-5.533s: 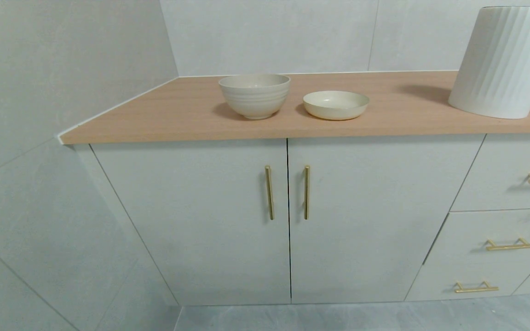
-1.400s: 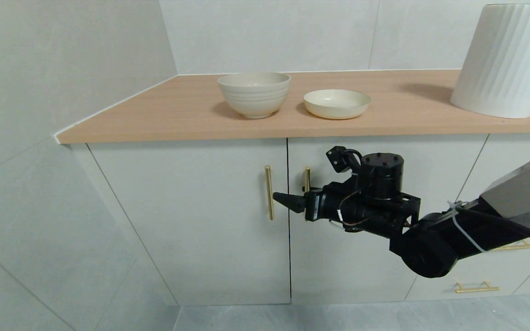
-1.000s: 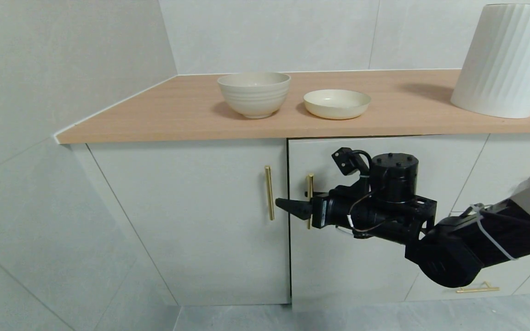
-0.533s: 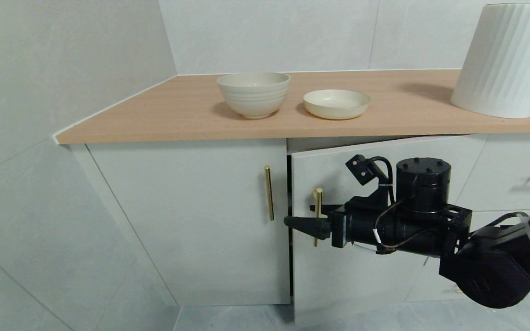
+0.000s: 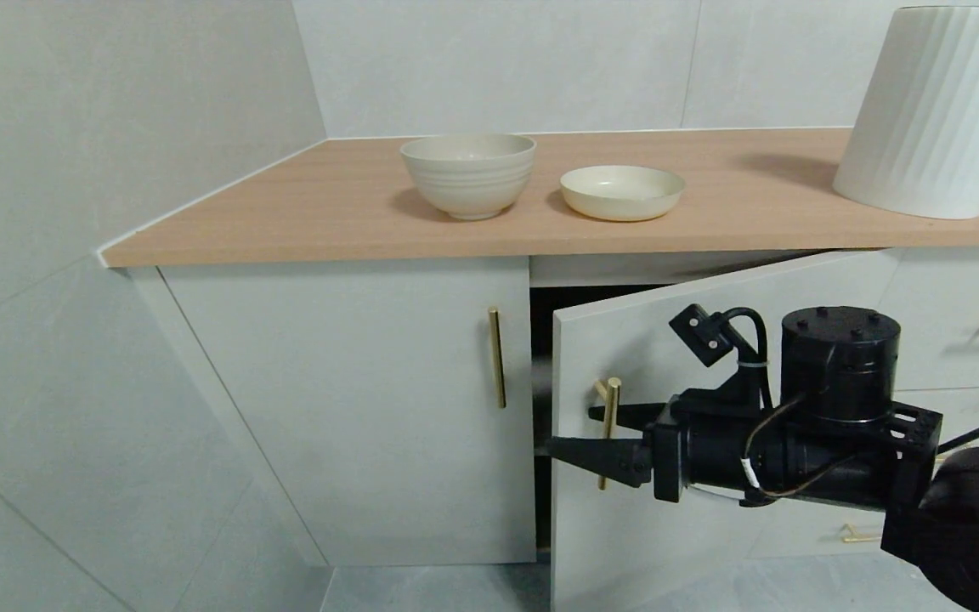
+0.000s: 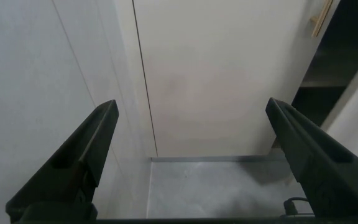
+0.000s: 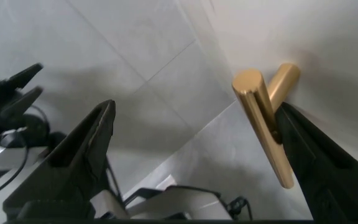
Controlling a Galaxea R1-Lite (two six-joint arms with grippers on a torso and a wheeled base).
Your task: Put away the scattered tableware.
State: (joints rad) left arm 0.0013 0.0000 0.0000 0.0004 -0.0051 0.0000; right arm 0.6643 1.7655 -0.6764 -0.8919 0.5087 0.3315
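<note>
Long light-brown wood-grain tabletop (image 5: 328, 212). Below its front edge, pale grey right-side cabinet door (image 5: 625, 340), part-open, dark gap at the free side. Right hand (image 5: 570, 429) spread wide, clamped on nothing. Left hand (image 6: 190, 106) wide apart, empty. Cream ribbed bowl (image 5: 468, 174) and shallow cream dish (image 5: 621, 192) near the front edge, side by side, not touching. Slim brass bar handle (image 5: 613, 393) between the right fingers, only hooked. Risk: slipping off the handle if the pull strays from the door's arc. Door swinging further open.

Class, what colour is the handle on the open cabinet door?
The handle is gold, clearest in the right wrist view.
</note>
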